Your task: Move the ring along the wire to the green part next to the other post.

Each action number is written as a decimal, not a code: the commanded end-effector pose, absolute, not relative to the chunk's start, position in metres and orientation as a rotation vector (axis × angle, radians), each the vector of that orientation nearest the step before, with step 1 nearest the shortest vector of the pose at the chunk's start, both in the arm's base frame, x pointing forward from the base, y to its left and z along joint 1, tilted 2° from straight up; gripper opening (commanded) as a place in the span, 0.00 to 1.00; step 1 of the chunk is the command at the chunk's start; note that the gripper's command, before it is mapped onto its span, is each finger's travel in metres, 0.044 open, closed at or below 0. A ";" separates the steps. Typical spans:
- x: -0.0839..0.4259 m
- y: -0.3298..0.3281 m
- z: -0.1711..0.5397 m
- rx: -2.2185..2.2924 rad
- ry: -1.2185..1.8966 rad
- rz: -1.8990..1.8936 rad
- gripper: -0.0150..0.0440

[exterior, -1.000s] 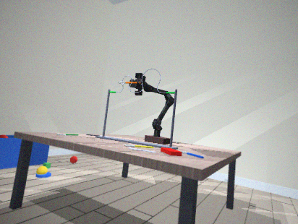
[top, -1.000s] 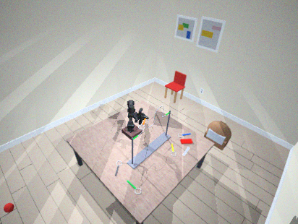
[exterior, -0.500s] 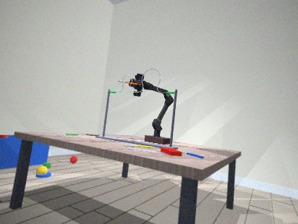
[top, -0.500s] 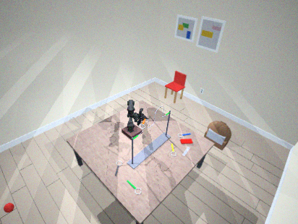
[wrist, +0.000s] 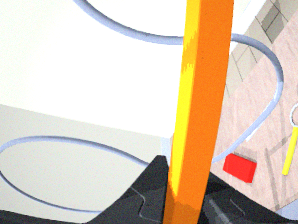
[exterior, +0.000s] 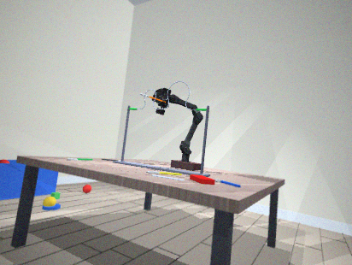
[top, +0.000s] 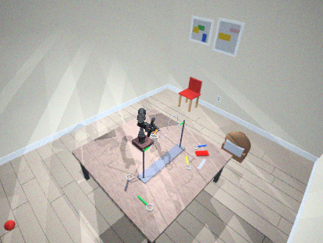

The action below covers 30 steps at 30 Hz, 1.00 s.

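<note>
The orange handle (top: 155, 132) (exterior: 157, 99) (wrist: 201, 75) is held in my gripper (exterior: 165, 102) (wrist: 170, 165), which is shut on it. The handle runs up through the wrist view; its ring end is outside that view. The pale ring (top: 154, 136) (exterior: 143, 95) is off the table at wire height, on the side of the near post (top: 143, 165) (exterior: 125, 134), beyond its green part (top: 147, 148) (exterior: 133, 108). The thin grey wire (exterior: 179, 81) (wrist: 150, 38) curves behind the handle in the wrist view. Whether it passes through the ring or touches it is too small to tell.
The far post (top: 182, 135) (exterior: 205, 141) bears the other green part (top: 182, 123) (exterior: 202, 109). Tall wire loops lie between the posts. On the table are a red block (top: 201, 153) (exterior: 202, 179) (wrist: 240, 168) and several other ringed handles, such as a yellow one (top: 186, 161) (wrist: 290, 152).
</note>
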<state>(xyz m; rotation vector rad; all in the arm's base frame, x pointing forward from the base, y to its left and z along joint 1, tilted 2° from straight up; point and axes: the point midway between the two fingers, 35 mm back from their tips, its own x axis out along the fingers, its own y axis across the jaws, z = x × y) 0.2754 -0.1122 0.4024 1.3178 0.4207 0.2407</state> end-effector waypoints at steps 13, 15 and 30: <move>0.275 -0.118 0.389 1.062 0.454 0.159 0.00; 0.275 -0.119 0.388 1.028 0.459 0.148 0.00; 0.274 -0.128 0.375 0.790 0.485 0.067 0.00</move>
